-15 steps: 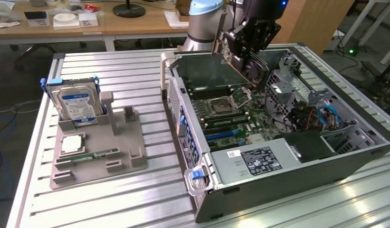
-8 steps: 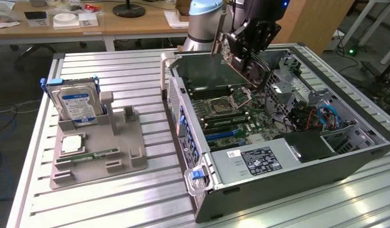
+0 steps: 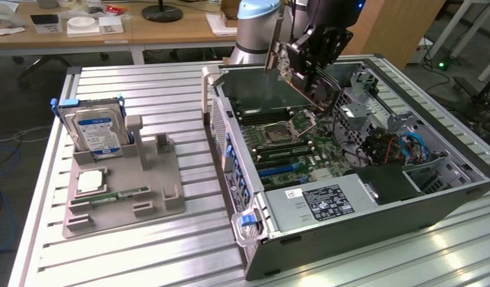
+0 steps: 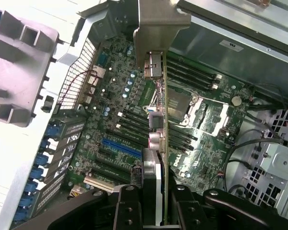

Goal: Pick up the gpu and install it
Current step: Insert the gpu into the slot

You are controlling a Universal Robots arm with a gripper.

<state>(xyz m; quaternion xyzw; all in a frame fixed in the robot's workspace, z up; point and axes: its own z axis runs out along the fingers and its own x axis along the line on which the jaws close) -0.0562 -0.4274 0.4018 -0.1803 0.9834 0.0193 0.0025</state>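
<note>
Exterior view: the open computer case (image 3: 373, 233) lies on its side, with the motherboard (image 3: 289, 146) and a power supply (image 3: 325, 200) inside. On the exterior view's left, the grey holder tray (image 3: 149, 206) carries a hard drive (image 3: 97, 131) upright and a memory stick (image 3: 118, 195) flat. The gpu (image 3: 305, 84) hangs over the board, not yet seated, with the gripper (image 3: 321, 45) clamped on it. I'd call this the install step. Seating the card calls for squaring its lower edge to a long slot (image 4: 120, 148).

Open computer case (image 3: 364, 233) with motherboard (image 3: 297, 156) lies below the end effector (image 3: 315, 52); hard drive (image 3: 97, 128) stands upright in a grey holder (image 3: 141, 185) well apart from it, on the slatted desk (image 3: 149, 257).
</note>
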